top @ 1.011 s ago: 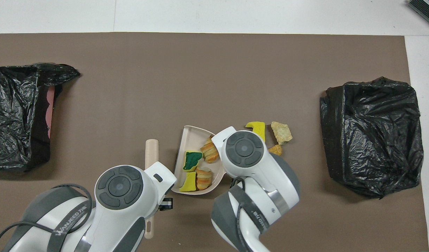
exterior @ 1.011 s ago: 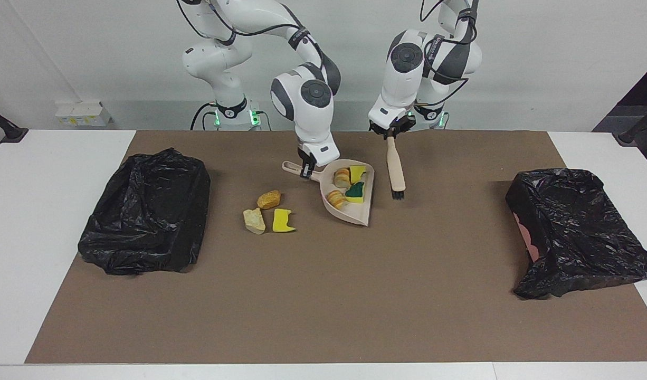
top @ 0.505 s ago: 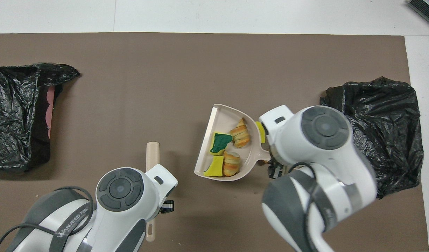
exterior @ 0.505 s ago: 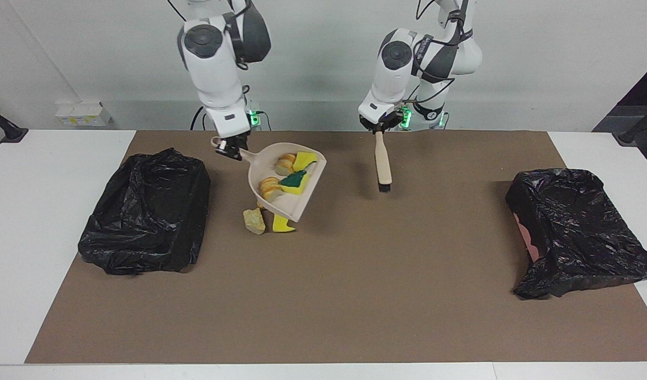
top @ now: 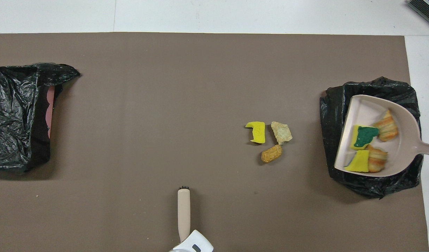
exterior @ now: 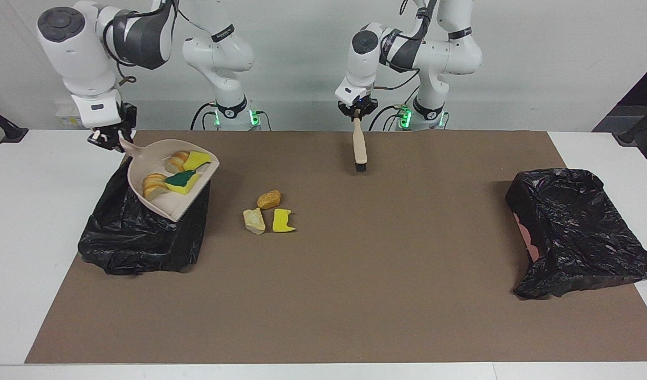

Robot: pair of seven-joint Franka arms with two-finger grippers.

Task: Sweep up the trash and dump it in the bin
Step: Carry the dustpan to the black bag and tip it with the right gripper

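While my right claw grips the dustpan by its handle, the pan hangs directly over the bin at the right arm's end of the worktop, and that is the relation the dump turns on. The handle end is high, up at the claw; the open lip is low, over the bag. The pan's long axis slopes down from claw to lip, so I judge a steeper tip would slide the load out into the bin.

Four pieces of trash ride in the pan: two yellow sponge bits, one green-backed, and two bread chunks. Three more scraps lie on the mat beside the bin, toward the middle, well apart from both claws.

My left claw is clenched on the brush, which hangs bristles down over the part of the mat nearest the robots; that arm waits.

Compared with half a second ago, the pan has travelled from over the three scraps to over the bin, and the brush has sunk and drawn back toward the robots.
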